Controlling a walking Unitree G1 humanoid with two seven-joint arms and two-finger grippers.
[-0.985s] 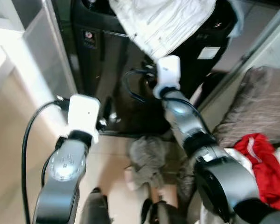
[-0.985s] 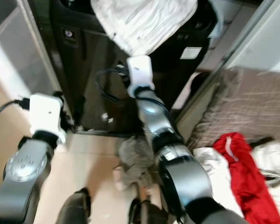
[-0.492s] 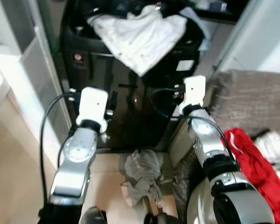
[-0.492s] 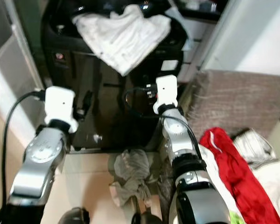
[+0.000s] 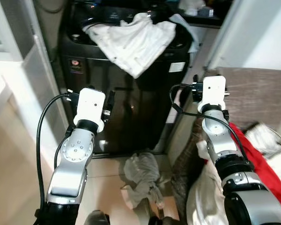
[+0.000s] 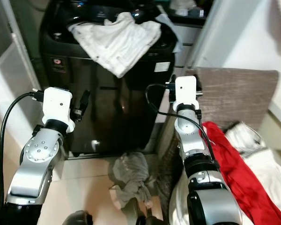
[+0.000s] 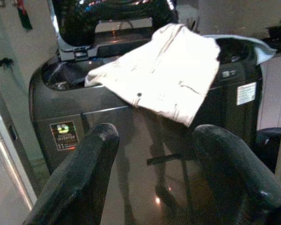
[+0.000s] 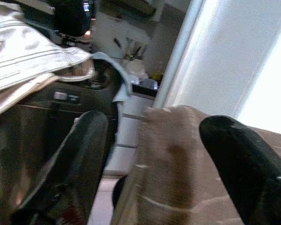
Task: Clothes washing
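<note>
**Two empty grippers, laundry waiting to go in**

Both sets of fingers are spread wide and grasp nothing: the left gripper faces the dark washing machine, the right gripper points at a brown cushion. A white garment drapes over the machine's open rim; grey clothes lie on the floor below, a red garment beside the right arm. Loading seems under way; next, probably, comes a reach for another piece.

white garment on the washer's rim

the left gripper has its black fingers spread apart, facing a dark washing machine. a white garment drapes over its front rim, below the raised lid.
</note>
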